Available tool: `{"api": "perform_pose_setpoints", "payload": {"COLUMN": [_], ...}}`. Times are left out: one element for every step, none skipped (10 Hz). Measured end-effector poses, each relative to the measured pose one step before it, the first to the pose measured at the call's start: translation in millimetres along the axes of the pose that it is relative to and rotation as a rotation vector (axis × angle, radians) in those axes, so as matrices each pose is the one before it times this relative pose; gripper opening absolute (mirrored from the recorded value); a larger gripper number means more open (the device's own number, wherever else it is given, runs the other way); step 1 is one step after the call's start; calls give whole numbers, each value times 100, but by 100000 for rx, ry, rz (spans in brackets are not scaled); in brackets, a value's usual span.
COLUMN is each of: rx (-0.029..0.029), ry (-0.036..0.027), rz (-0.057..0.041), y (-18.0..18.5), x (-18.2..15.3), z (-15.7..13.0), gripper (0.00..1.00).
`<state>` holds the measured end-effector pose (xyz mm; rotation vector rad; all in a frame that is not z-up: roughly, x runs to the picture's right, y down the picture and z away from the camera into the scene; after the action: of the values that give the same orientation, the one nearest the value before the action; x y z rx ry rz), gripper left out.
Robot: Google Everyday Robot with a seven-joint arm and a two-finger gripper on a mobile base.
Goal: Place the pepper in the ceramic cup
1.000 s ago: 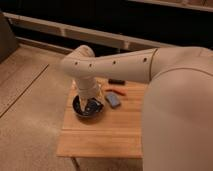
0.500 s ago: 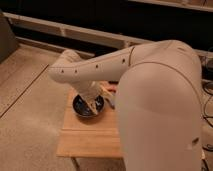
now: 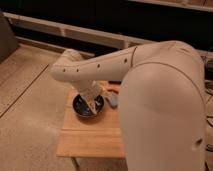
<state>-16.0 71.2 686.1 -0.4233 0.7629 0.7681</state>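
Observation:
My gripper (image 3: 93, 103) hangs at the end of the white arm, low over the wide dark bowl (image 3: 82, 111) on the left part of the wooden table (image 3: 92, 137). A sliver of the red-orange pepper (image 3: 113, 90) lies on the table just right of the gripper, beside the blue-grey block (image 3: 113, 102). The gripper is not on the pepper. The ceramic cup is hidden or out of view, and the arm covers the right side of the table.
The big white arm body (image 3: 165, 105) fills the right half of the view. A speckled floor (image 3: 30, 100) lies left of the table. A dark wall with a pale rail (image 3: 75, 32) runs behind it.
The arm has swung closer and further left, covering more of the table's right side. The gripper stays over the dark bowl.

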Motion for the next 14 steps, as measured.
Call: {"api": "perform_pose_setpoints", "payload": {"rx": [-1583,-249,8,491,501,500,1109,1846,988,206,-6,876,713,950], "ry": [-2382,-578,-14,1266,1496,1509,2418,3697,2175,601,65,-2981,-5813,-6972], "rz": [-10388,-7777,-9612,-12259,-10356,-9192,-6917,-8174,-4674,-1061,-14,-560,-1332,-1239], "y": [344,242,397,546,291,174,38,38,18,-20,-10,-566,-1096,-1311], "x": [-532,-122,-11,164,274,322,377,338,218,137,29,-370,-521,-440], "z": [-363,-280,-349,-374,-226,-154,-126,-277,-175,-18,19,48,306,322], "gripper": [65,65,65,65,65,65,65,65,65,65,65,65,65,65]}}
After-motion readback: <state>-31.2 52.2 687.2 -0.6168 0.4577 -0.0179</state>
